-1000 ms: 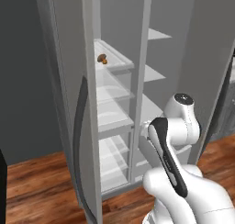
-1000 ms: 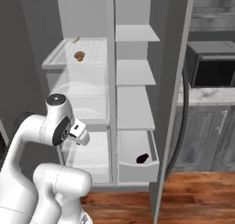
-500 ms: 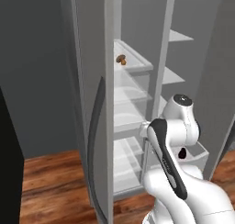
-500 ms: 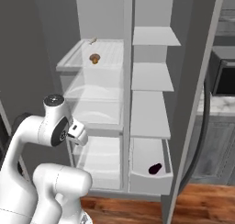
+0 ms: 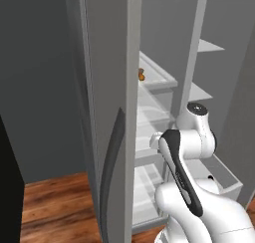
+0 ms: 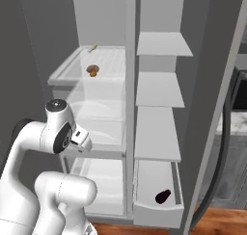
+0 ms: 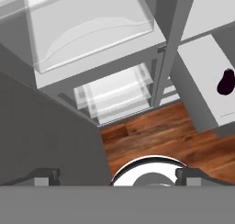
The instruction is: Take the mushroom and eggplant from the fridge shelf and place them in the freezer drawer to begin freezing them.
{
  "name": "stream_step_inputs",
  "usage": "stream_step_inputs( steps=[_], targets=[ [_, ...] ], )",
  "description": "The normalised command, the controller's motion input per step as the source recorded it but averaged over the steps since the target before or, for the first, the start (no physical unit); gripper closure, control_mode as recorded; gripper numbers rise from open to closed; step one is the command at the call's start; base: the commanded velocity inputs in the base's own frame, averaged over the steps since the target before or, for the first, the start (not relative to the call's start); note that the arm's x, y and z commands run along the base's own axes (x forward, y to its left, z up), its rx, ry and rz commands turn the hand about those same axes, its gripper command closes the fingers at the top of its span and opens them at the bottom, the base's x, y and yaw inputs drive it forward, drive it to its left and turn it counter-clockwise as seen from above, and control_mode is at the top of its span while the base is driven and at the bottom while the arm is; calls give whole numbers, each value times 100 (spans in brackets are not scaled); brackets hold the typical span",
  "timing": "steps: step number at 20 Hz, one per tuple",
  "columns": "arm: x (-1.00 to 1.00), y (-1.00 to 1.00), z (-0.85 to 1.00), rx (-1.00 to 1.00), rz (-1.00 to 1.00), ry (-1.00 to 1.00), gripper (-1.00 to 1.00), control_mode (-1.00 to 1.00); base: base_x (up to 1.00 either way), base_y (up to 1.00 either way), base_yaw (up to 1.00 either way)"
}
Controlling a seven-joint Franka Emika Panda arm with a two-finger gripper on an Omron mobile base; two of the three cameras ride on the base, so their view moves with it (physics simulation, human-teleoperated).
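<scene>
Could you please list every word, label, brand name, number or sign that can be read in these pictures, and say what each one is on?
None: no writing, label, brand, number or sign can be read on the fridge shelf, the freezer drawer, the mushroom, the eggplant or the wooden floor.

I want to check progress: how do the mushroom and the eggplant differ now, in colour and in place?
The mushroom is brown and orange; the eggplant is dark purple, nearly black. The mushroom sits high on the fridge shelf; the eggplant lies low in the freezer drawer. Both are small and not held.
</scene>
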Motion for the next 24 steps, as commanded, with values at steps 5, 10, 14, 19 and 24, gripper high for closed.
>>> stream_step_inputs(
  steps=[5,10,14,19,24],
  targets=[
    [0,0,0,0,0,0,-100,100,47,5,0],
    [28,12,80,0,0,-10,-100,-100,0,0,0],
    [19,8,100,-1,0,-13,-100,-100,0,0,0],
    [38,5,99,-3,0,-4,-100,-100,0,0,0],
    [54,0,84,-2,0,0,-100,-100,0,0,0]
  ],
)
